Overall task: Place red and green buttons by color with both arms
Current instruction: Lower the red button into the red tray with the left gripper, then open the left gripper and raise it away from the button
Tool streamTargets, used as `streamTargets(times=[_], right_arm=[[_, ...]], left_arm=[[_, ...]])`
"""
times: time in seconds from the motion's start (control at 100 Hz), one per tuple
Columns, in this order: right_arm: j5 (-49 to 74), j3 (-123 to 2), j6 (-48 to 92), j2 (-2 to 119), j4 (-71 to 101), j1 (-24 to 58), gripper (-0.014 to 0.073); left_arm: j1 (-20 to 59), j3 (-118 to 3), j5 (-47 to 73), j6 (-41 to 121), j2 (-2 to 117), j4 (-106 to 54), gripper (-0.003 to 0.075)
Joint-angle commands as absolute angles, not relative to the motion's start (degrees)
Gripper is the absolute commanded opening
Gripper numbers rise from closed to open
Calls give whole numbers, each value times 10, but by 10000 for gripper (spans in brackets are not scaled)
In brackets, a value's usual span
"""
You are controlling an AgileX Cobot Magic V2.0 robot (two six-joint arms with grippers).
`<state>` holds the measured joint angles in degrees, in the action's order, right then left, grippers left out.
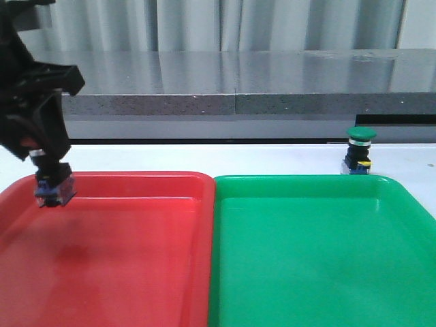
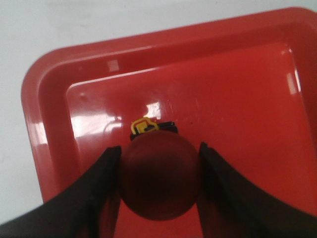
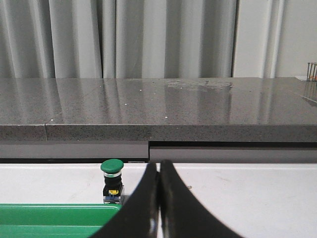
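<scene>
The left hand [image 2: 159, 186] gripped the red button [image 2: 159, 181] by its smooth, likely slippery cap over the red tray [image 2: 237, 99]. The right hand [image 3: 159, 198] was closed and empty; the small, rigid green button [image 1: 360, 151] stood upright on the desk [image 1: 204, 158], best pinched at the cap.

We see our left gripper [image 2: 159, 181] clamped on the red button's [image 2: 159, 174] cap above the red tray [image 2: 237, 99], white table [image 2: 59, 25] beyond.

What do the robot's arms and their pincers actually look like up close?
Only the left arm shows in the front view: a chunky, angular, matte black housing narrowing toward its tip. The left pincer has two broad black fingers with curved inner edges, tapering to their tips. The right pincer is likewise plain black: two smooth, curved fingers. I see no markings, and no cables clearly.
</scene>
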<state>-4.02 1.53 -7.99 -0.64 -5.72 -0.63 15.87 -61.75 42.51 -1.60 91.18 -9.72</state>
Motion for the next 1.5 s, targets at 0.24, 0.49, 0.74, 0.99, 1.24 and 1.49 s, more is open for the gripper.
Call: streamTargets(times=[0.24, 0.49, 0.74, 0.99, 1.24, 1.49], right_arm=[[-85, 5, -78, -19, -63, -10, -64], [-85, 5, -78, -19, -63, -10, -64], [-85, 5, -78, -19, -63, -10, -64], [-85, 5, -78, -19, -63, -10, -64], [-85, 5, -78, -19, -63, -10, -64], [-85, 5, -78, -19, -63, -10, -64]], left_arm=[[164, -579, 367, -47, 884, -108, -20], [164, -577, 381, -47, 894, -119, 93], [164, -577, 386, -47, 894, -118, 444], [164, -577, 390, -49, 894, -116, 500], [164, -577, 373, -49, 850, -114, 493], [164, -577, 361, -49, 761, -114, 230]])
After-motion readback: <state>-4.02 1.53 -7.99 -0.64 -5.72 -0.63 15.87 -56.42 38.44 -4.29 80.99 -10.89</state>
